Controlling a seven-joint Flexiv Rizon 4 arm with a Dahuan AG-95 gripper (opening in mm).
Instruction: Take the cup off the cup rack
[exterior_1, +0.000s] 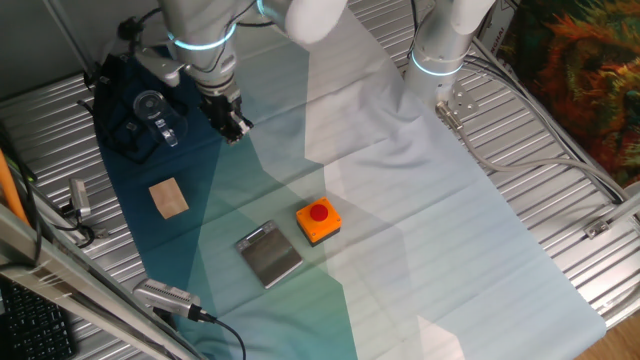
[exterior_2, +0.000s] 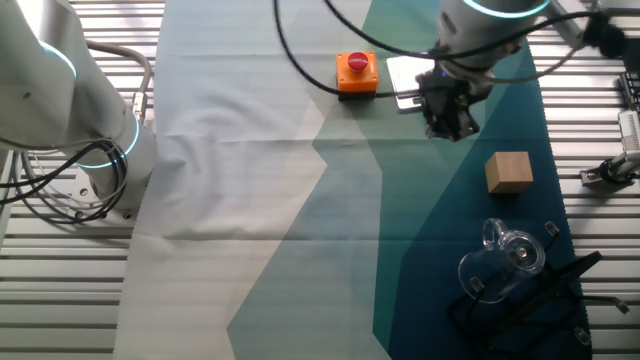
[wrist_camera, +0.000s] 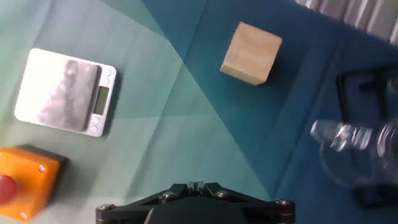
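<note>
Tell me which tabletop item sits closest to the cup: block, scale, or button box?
The wooden block. It lies just beside the cup on the dark cloth; the grey scale and orange button box sit farther off together.

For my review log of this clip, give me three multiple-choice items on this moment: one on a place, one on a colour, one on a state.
1. Where is the cup?
A. on the cup rack
B. on the wooden block
C. in the claw

2. What colour is the button on the orange box?
A. green
B. red
C. blue

3. What is the claw holding?
A. the cup
B. the block
C. nothing

Answers:
1 A: both fixed views show the glass resting at the black frame.
2 B: a red disc sits on top of the box.
3 C: the claw hangs over bare cloth between the scale and the rack, apart from every object.
</note>
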